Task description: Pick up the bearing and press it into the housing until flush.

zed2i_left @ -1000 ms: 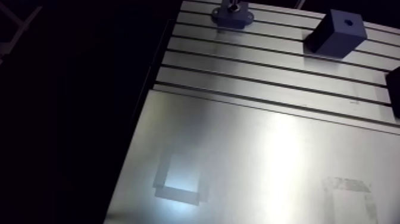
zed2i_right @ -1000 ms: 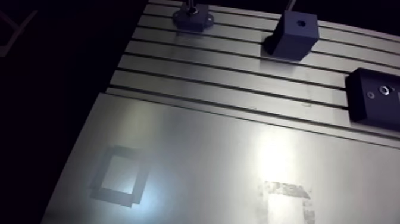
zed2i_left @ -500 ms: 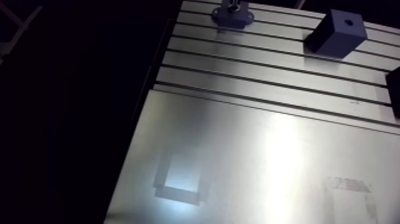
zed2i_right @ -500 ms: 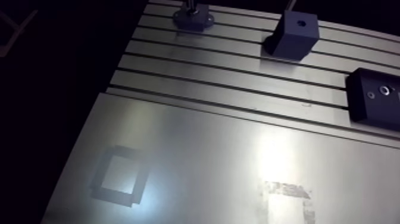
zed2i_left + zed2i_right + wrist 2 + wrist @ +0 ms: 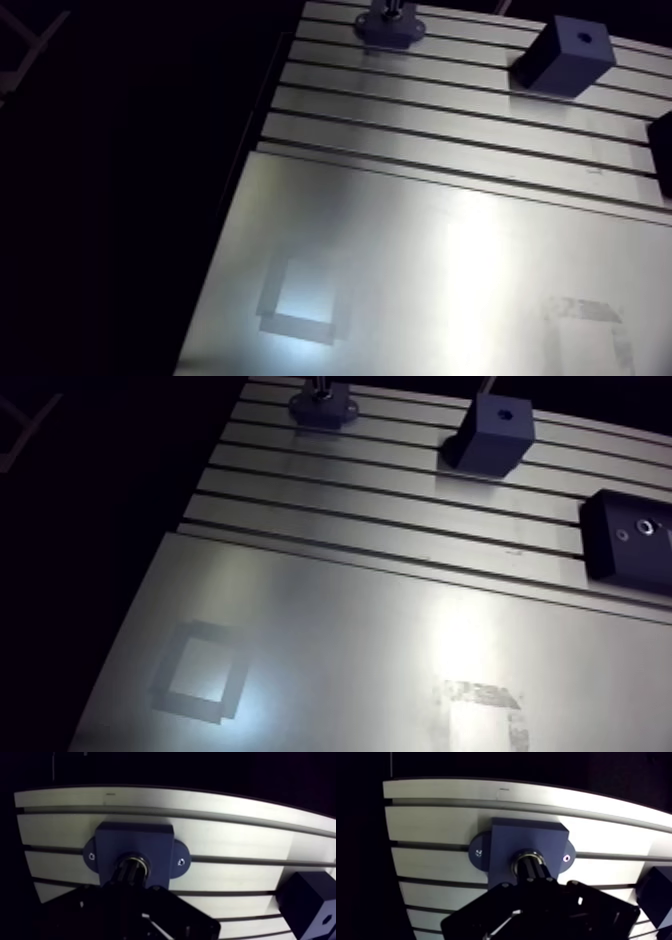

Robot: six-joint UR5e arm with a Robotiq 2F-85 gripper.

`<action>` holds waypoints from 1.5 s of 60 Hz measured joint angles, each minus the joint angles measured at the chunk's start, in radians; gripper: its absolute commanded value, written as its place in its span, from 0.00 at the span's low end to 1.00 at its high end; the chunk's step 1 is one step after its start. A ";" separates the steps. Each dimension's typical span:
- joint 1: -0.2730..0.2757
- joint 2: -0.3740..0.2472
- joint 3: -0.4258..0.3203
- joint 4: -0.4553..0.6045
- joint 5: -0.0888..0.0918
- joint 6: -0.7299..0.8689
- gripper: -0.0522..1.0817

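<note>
I see no shift since just before (press likely seating). The silvery ring bearing (image 5: 529,858) sits in the bore of the blue-grey flanged housing block (image 5: 528,836) on the slotted aluminium surface (image 5: 436,827). The dark tool (image 5: 536,883) is directly over it, grip state I cannot tell. Judging nearly flush.

On the slotted table (image 5: 400,606), arm view: flanged housing (image 5: 322,404) at upper centre, holed dark cube (image 5: 490,434) to its right, flat dark block (image 5: 630,541) at right edge, taped square (image 5: 192,706) lower left, second taped square (image 5: 482,694) lower right.
</note>
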 measured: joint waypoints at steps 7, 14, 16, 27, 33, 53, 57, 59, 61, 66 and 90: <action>0.000 0.000 0.001 0.000 0.000 0.000 0.99; 0.000 0.000 0.001 0.000 0.000 0.000 0.99; 0.000 0.000 0.001 0.000 0.000 0.000 0.99; 0.000 0.000 0.001 0.000 0.000 0.000 0.99; 0.000 0.001 0.001 0.000 0.000 -0.001 0.99; 0.000 0.003 0.001 0.000 0.000 -0.002 0.99; 0.000 0.005 0.001 0.000 0.000 -0.002 0.99; 0.000 0.005 0.001 -0.001 0.000 -0.002 0.99; 0.000 0.006 0.001 -0.001 0.000 -0.003 0.99; 0.000 0.006 0.002 -0.001 0.000 -0.006 0.99; -0.001 0.008 0.005 -0.002 0.000 -0.012 0.99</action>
